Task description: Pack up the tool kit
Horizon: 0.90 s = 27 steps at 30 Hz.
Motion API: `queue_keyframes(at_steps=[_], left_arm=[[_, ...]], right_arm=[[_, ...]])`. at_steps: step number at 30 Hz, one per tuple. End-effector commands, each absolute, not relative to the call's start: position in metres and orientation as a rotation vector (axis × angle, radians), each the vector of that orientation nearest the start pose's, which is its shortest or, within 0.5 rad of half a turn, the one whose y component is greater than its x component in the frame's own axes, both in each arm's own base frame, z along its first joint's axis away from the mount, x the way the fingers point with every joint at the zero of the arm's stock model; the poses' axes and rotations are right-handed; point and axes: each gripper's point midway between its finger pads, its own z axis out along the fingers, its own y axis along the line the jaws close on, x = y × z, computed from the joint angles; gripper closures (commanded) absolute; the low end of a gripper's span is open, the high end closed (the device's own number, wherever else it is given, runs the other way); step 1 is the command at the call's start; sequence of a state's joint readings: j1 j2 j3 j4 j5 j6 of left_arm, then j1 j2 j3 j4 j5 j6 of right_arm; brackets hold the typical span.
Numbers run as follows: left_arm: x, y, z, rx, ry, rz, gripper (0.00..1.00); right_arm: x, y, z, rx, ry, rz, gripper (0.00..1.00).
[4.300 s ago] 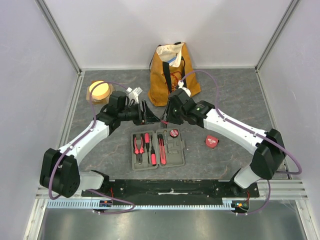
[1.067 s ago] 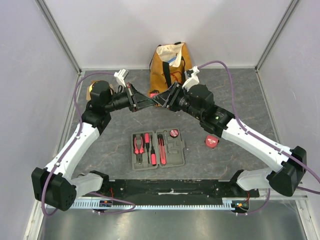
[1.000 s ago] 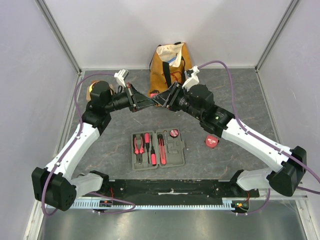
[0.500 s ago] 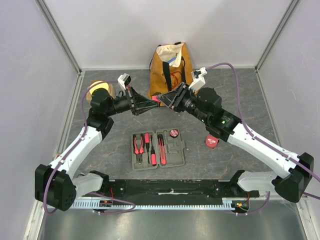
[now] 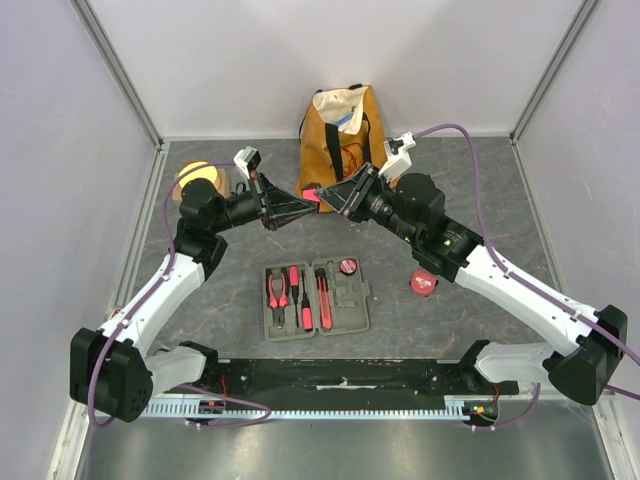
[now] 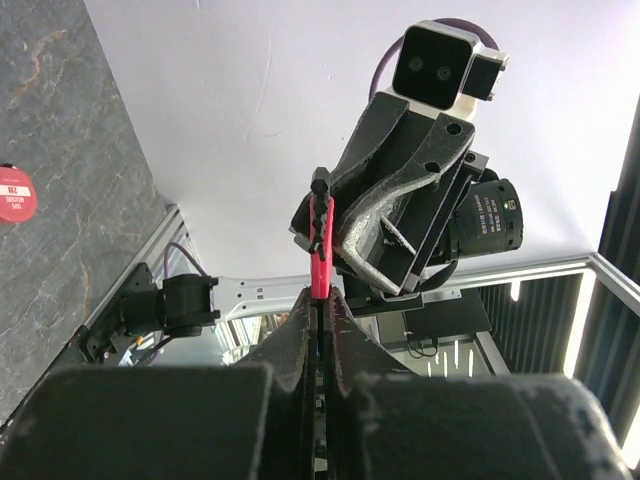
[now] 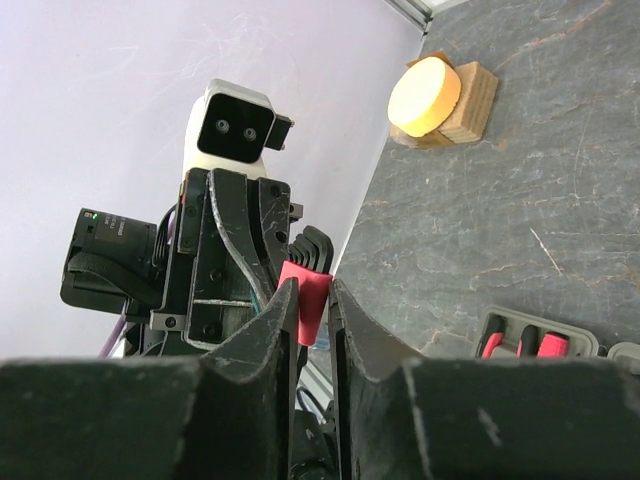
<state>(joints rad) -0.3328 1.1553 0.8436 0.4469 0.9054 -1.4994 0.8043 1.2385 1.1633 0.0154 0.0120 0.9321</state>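
Pale lilac walls point(image 5: 320, 60) in aluminium framing point(image 5: 117, 70) around a grey marbled tabletop point(image 5: 420, 335), under even light.

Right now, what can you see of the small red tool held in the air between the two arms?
The red tool is a thin red plastic holder with black metal keys at one end, probably hex keys. It hangs in the air beyond the open case. The left end effector is shut on one edge; the right end effector pinches the other side. Nothing else touches it.
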Motion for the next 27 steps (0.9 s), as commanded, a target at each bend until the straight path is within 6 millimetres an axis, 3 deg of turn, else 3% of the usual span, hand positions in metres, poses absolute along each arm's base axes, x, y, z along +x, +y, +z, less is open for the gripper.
queue_keyframes(at_steps=[1,3,6,11,12,14,17,18,22,27], left_arm=[[0.23,-0.256,0.364,-0.082,1.886,-2.052,0.97],[0.231,-0.256,0.364,-0.083,1.884,-2.05,0.97],[0.232,-0.256,0.364,-0.087,1.881,-2.05,0.97],[0.232,-0.256,0.361,-0.096,1.887,-2.048,0.95],[0.233,-0.256,0.36,-0.101,1.886,-2.046,0.9],[0.234,-0.256,0.356,-0.115,1.896,-2.041,0.71],[0.235,-0.254,0.343,-0.128,1.929,-2.008,0.42],[0.234,-0.254,0.338,-0.133,1.948,-1.991,0.38],[0.234,-0.248,0.311,-0.142,2.037,-1.881,0.29],[0.236,-0.229,0.264,-0.187,2.189,-1.64,0.28]], right_arm=[[0.272,0.343,0.386,0.067,1.746,1.371,0.74],[0.271,0.345,0.383,0.062,1.759,1.38,0.69],[0.272,0.346,0.381,0.065,1.766,1.387,0.71],[0.273,0.341,0.381,0.091,1.762,1.372,0.93],[0.274,0.34,0.381,0.094,1.762,1.366,0.96],[0.277,0.338,0.376,0.103,1.777,1.344,1.0],[0.283,0.331,0.368,0.124,1.807,1.304,1.0],[0.284,0.329,0.367,0.122,1.805,1.291,1.0],[0.289,0.311,0.345,0.143,1.875,1.198,1.0],[0.293,0.292,0.31,0.157,1.974,1.087,1.0]])
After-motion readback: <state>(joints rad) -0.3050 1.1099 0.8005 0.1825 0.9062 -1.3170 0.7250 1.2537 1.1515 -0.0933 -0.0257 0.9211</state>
